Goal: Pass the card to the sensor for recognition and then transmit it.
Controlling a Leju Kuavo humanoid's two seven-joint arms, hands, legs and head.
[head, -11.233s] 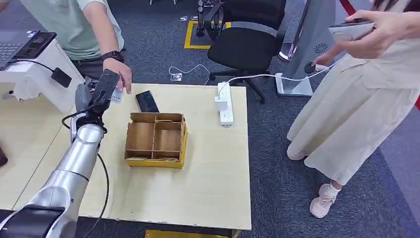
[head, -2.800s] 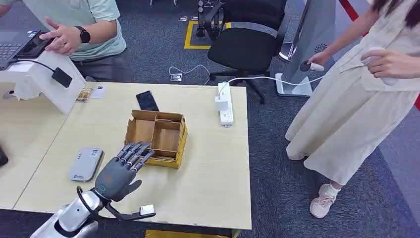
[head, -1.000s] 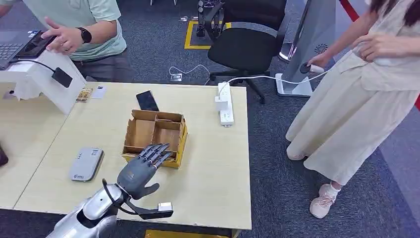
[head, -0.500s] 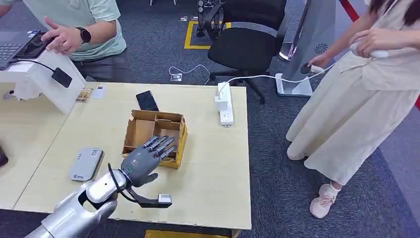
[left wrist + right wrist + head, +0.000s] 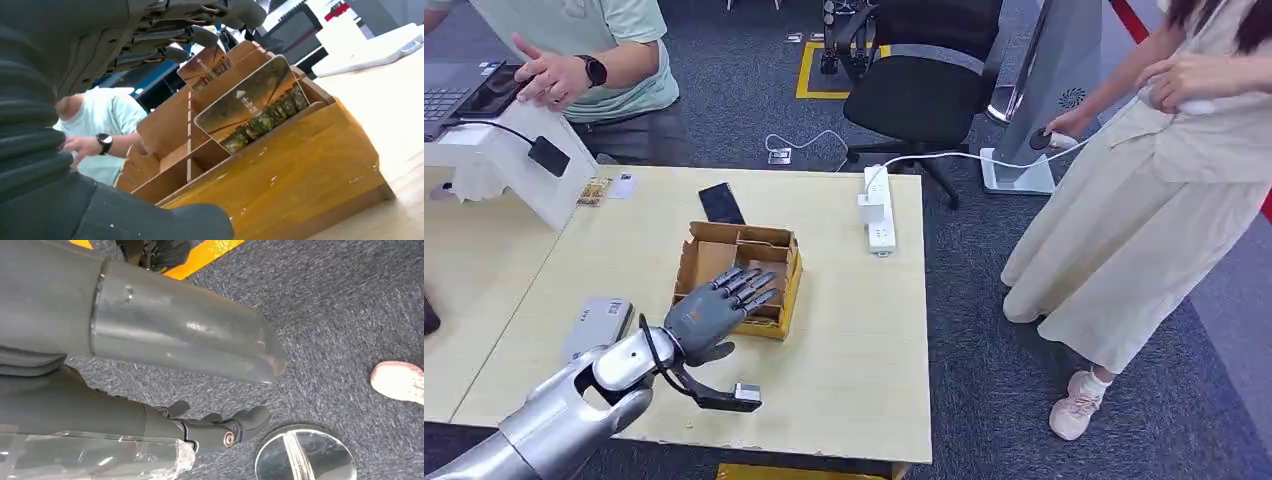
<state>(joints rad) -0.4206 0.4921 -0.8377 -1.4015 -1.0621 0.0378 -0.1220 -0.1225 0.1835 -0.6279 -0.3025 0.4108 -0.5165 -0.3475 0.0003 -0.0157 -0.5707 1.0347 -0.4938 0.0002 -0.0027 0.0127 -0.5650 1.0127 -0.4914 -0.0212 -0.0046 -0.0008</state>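
My left hand (image 5: 716, 306) hovers over the near compartments of the divided cardboard box (image 5: 740, 233), fingers spread and holding nothing. In the left wrist view its dark fingers (image 5: 190, 35) reach above the box (image 5: 300, 170), where a gold card (image 5: 250, 107) stands tilted in a near compartment and a second card (image 5: 204, 67) stands behind it. The grey sensor (image 5: 592, 326) lies flat on the table, left of my forearm. Two more cards (image 5: 608, 188) lie at the table's far left corner. My right hand (image 5: 150, 340) hangs over the carpet, holding nothing.
A black phone (image 5: 721, 203) lies behind the box and a white power strip (image 5: 879, 212) near the table's (image 5: 844, 330) right edge. One person sits at the far left by a laptop stand (image 5: 504, 150); another stands on the right.
My left hand has moved back and down from near the table's far edge to over the box's near compartments. The box has not moved; the sensor and a card have been put down on the table.
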